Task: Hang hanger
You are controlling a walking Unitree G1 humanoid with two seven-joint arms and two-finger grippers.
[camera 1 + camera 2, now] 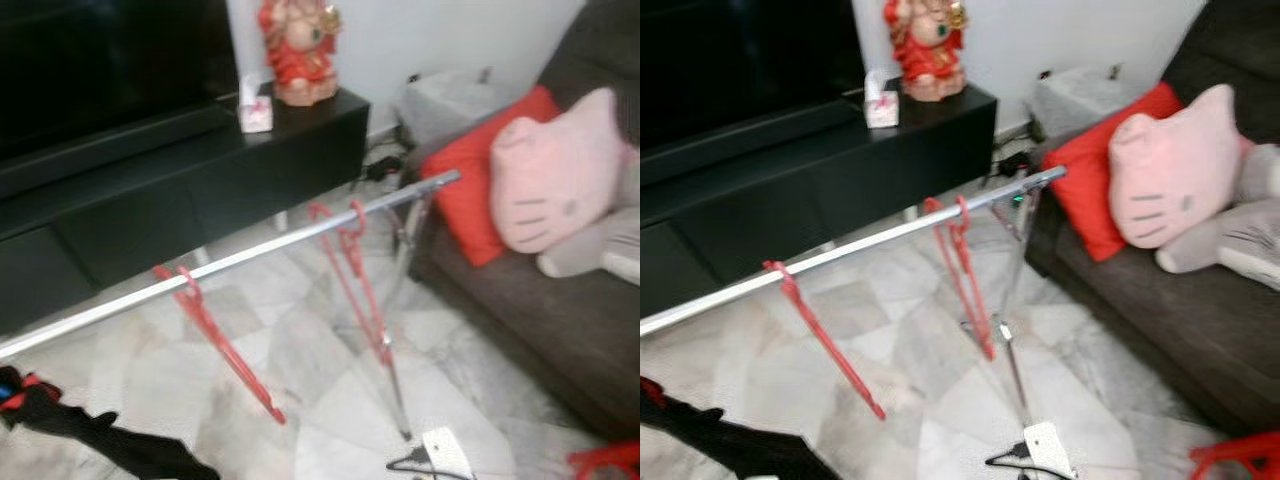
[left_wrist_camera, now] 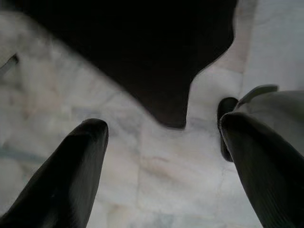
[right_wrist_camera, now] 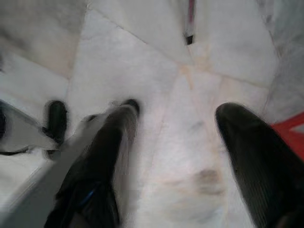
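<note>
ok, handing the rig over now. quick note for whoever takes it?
Left end effector: open, empty, hanging over the marble floor.
Right end effector: open, empty, also pointing down at the floor.
Rail: three red hangers already hooked on it, one toward the left and a pair nearer the right end.
A red plastic stool stands on the floor at the robot's lower right, beside the sofa.
Left to do: probably pick up a hanger and hook it on the rail. Dark clothing hangs above the floor at the left.
</note>
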